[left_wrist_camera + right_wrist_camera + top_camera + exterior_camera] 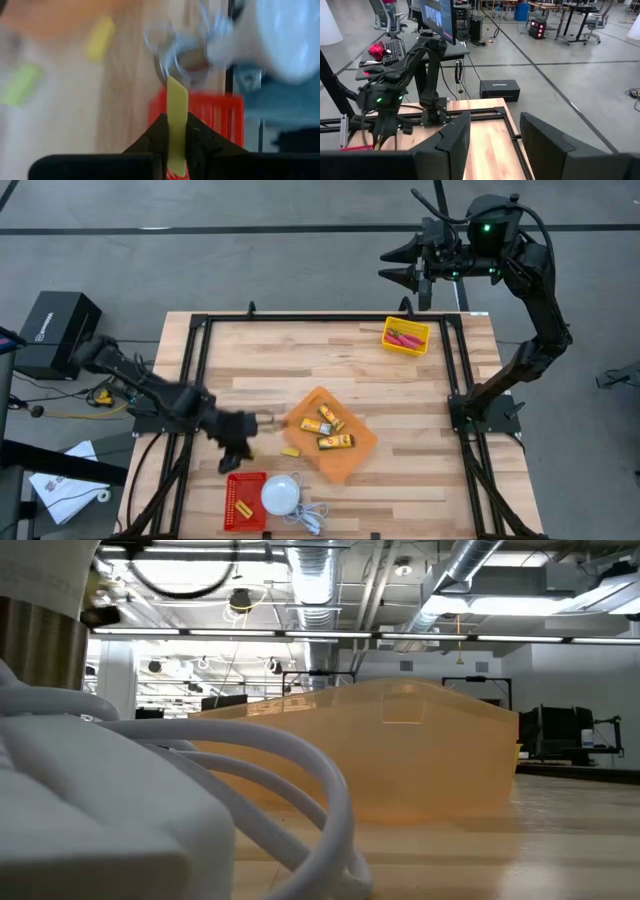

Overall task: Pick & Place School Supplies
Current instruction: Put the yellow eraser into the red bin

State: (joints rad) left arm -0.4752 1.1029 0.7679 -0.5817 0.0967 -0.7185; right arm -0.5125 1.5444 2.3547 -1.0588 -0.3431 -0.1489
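Left arm reaches low across the table, left gripper (176,145) pinching a yellow block (176,117) just above the red bin (245,500). Right gripper (405,265) parked beyond the table's far edge, fingers spread, empty.

From my right wrist camera I see the right gripper (492,142) with its two dark fingers (451,145) standing apart and nothing between them, held over the far edge of the tabletop (487,137) and its black frame (470,116). Across the tabletop the left arm (415,70) bends down, a green light glowing on it, with a bit of red bin (356,148) showing below it. Beyond lie grey floor, a black box (499,90), a monitor (438,17) and office chairs (387,17).
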